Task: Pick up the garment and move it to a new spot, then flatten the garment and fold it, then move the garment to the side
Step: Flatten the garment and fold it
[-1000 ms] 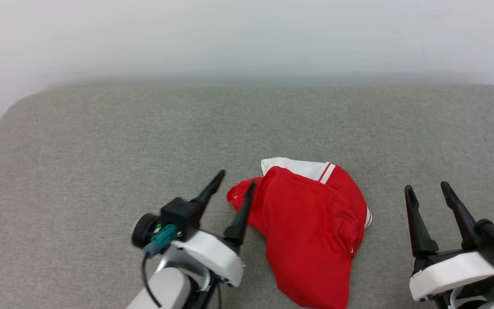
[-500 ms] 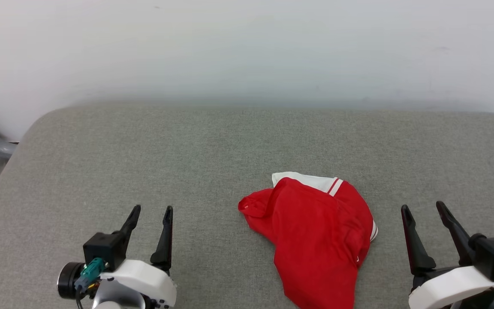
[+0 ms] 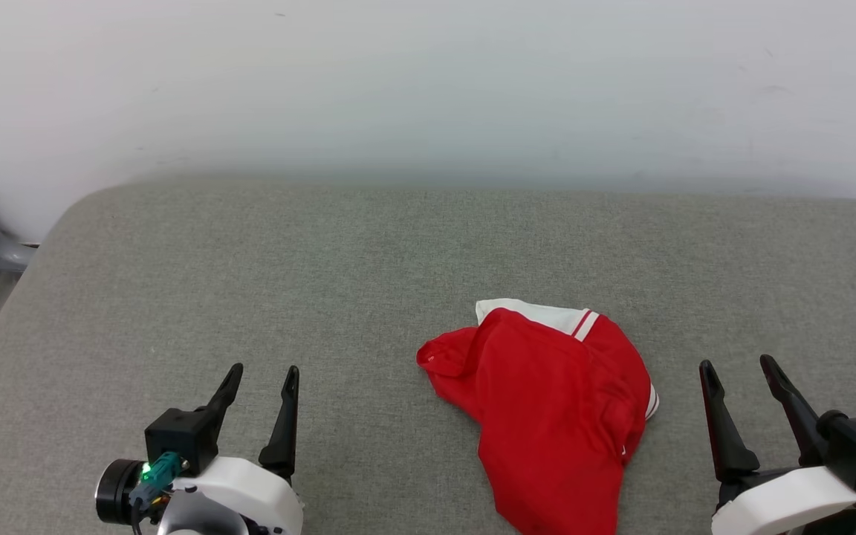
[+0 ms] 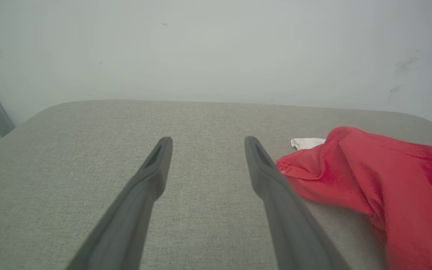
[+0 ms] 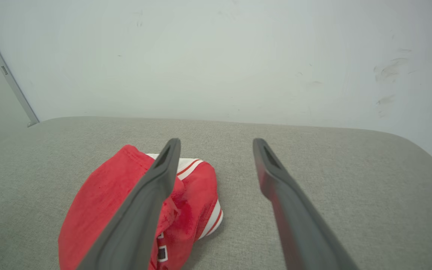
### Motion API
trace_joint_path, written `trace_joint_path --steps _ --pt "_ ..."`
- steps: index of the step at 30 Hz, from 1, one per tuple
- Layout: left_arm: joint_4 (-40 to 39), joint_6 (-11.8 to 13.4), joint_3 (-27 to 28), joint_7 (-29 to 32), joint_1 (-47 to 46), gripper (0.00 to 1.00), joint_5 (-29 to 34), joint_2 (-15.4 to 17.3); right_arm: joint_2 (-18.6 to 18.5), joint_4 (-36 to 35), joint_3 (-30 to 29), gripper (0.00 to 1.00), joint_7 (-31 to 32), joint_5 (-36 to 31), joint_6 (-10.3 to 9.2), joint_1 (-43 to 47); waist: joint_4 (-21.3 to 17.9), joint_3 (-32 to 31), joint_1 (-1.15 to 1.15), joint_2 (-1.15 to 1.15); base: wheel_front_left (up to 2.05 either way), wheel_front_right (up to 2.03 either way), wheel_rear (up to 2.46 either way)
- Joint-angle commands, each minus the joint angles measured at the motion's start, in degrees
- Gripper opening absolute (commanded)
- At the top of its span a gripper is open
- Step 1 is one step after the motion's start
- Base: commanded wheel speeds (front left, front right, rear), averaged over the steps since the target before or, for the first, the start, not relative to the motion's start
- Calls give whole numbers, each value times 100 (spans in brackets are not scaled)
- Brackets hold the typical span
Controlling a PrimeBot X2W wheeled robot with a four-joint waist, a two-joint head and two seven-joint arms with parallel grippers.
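- Head view: garment (image 3: 547, 416) is a crumpled red heap on the grey padded surface (image 3: 324, 282), right of centre. Its near end runs off the bottom of the view. A white sleeve (image 3: 532, 312) with striped trim pokes out at the far side.
- Left gripper (image 3: 264, 369) sits low left, jaws spread wide, nothing in them, well apart from the cloth. Right gripper (image 3: 737, 362) sits low right, also wide open and empty, near the heap's right side but not touching.
- Not flattened, not folded. Judging by the heap, the pick-and-move or spread-out step comes next.
- Left wrist view: both fingers lie over bare padding, empty. The garment (image 4: 369, 176) is off to the right, with a rolled red hem nearest the right finger. I can't tell which edge that hem is.
- Right wrist view: fingers wide apart, nothing held. The garment (image 5: 99, 202) is lower left, partly behind the left finger. Striped trim (image 5: 210, 221) and a bit of black-white lettering (image 5: 161, 253) show in the folds.
- Risk: the layers are stacked, so a pinch into the bulk likely takes several plies. It would then lift as a wad and not open out.
- Risk: no clean corner or shoulder is visible, so mismatched grasp points would twist it when spread.
- Risk: the heap looks close to the near edge, so a drag toward the robot could slide it off.
- Risk: a fingertip into the sleeve opening or hem roll could snag on release.
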Motion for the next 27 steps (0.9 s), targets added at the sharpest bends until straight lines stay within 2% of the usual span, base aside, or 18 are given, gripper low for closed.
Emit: trace_joint_path --steps 1,7,13,21,27 --pt "-34 23 -8 29 -36 100 30 26 7 2 9 100 -31 5 -4 -22 2 14 0 0 0 0 0" --pt "31 -104 -163 448 -345 100 -20 38 7 31 29 100 -57 14 -4 -98 4 124 0 0 0 0 0" --pt "272 -486 -520 1297 -1188 100 -143 -120 7 14 117 100 -70 -29 -4 -270 -106 407 0 0 0 0 0" --pt "1109 -1055 -920 2420 -2290 100 -342 -307 6 61 177 100 -142 -14 -4 -552 -513 940 0 0 0 0 0" --pt "1927 -1301 -1204 3307 -2864 100 -413 -305 8 194 187 100 -294 100 -4 -699 -823 1244 0 0 0 0 0"
